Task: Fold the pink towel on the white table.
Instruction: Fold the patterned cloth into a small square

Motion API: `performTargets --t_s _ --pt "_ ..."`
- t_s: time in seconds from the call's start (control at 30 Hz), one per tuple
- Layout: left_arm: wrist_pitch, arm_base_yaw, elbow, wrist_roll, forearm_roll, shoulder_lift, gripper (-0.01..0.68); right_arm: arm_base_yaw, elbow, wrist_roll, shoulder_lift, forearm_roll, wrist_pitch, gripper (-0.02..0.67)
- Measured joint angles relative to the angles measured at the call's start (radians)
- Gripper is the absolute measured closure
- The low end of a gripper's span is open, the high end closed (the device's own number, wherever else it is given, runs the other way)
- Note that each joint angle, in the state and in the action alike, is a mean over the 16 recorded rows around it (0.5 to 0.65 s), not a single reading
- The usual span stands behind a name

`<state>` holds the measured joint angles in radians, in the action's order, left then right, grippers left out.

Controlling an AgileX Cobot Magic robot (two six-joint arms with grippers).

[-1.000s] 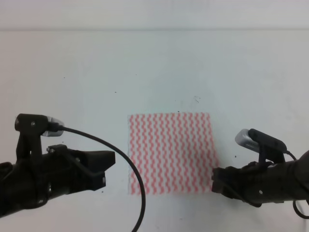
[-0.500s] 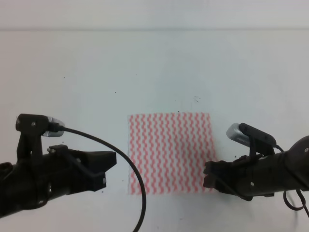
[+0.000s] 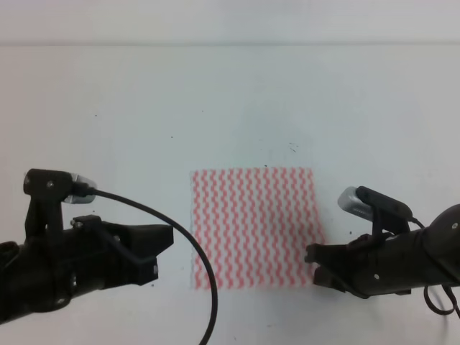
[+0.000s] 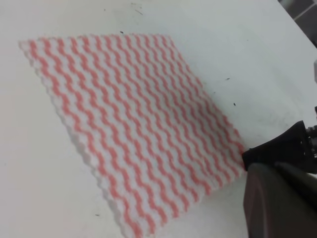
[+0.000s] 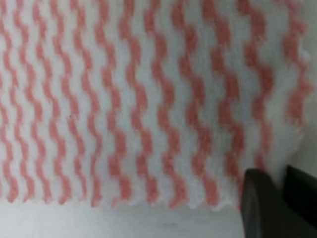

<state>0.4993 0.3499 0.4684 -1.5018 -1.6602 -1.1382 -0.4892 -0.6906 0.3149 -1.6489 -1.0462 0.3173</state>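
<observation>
While the pink towel [image 3: 253, 228] lies flat and unfolded on the white surface [image 3: 215, 100], your right end effector [image 3: 313, 263] sits at its near right corner, grip unclear, and the left end effector [image 3: 164, 248], opening unclear, waits beside; next, pinch that corner.

The right gripper [image 3: 314, 264] now sits at the pink towel [image 3: 253, 226]'s near right corner, having slid in from the right. It is slightly lower than half a second ago.
</observation>
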Motion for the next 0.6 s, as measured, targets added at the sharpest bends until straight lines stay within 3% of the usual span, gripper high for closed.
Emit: performTargets --t_s 0.3,0.6 --pt "0.001 0.000 0.000 -0.082 0.053 0.001 0.676 0.000 -0.020 0.002 0.001 0.002 0.008 0.659" --pt "0.007 0.000 0.000 -0.281 0.074 -0.011 0.676 0.000 -0.082 0.009 -0.001 0.005 0.016 0.665"
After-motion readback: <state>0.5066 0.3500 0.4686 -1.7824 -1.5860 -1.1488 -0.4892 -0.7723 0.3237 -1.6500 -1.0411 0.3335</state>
